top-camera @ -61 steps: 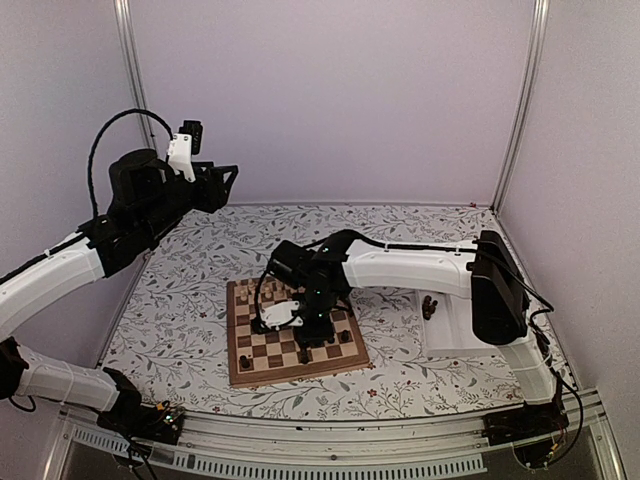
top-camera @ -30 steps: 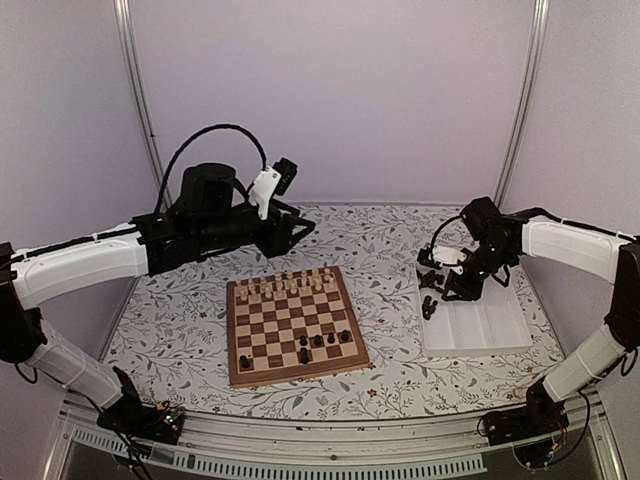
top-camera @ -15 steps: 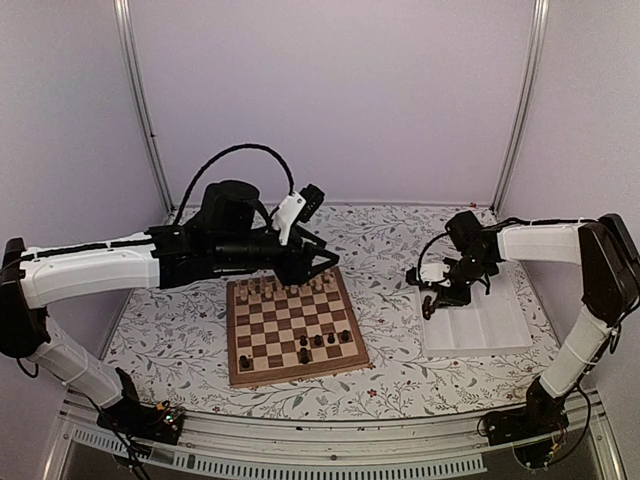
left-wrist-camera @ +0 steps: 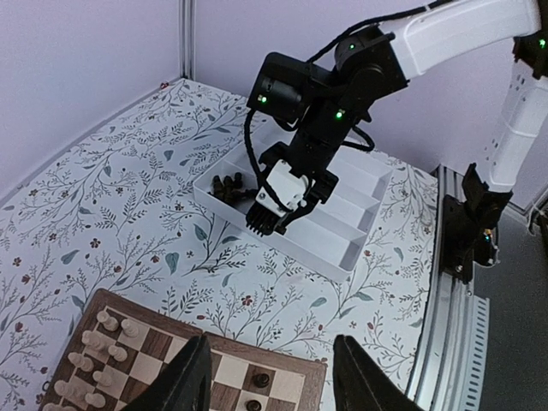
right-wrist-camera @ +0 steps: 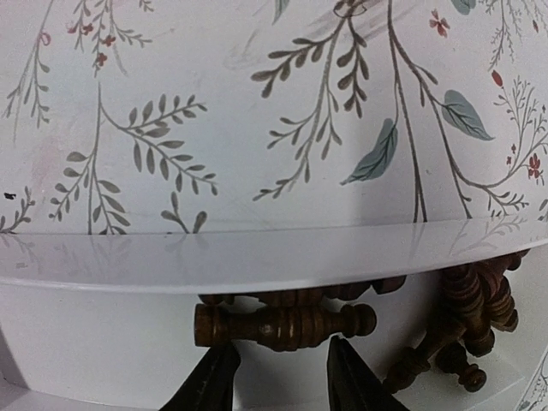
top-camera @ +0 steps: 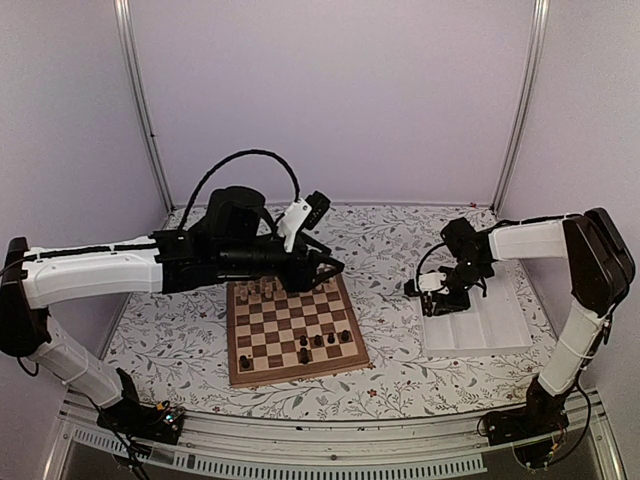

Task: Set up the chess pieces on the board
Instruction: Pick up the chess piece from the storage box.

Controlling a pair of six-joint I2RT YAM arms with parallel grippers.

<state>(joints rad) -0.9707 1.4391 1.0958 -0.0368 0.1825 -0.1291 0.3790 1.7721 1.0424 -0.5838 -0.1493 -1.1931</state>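
Top: my left gripper (top-camera: 333,268) hangs over the far edge of the board (top-camera: 280,330). A few dark pieces (top-camera: 318,341) stand on its near rows. My right gripper (top-camera: 432,296) is down at the left end of the tray (top-camera: 490,325).

Left wrist: left jaws apart, holding nothing.

Right wrist: right jaws apart just under a lying piece (right-wrist-camera: 282,325) in the tray, not clamped on it. More are piled to the right.

We see dark-stained, turned wood with a soft sheen in the pieces (right-wrist-camera: 282,325). The tray (right-wrist-camera: 257,257) is smooth white plastic, glossy enough to mirror the counter (right-wrist-camera: 214,103), which looks matt under its floral print. The board (top-camera: 270,350) is smooth, satin-finished wood.
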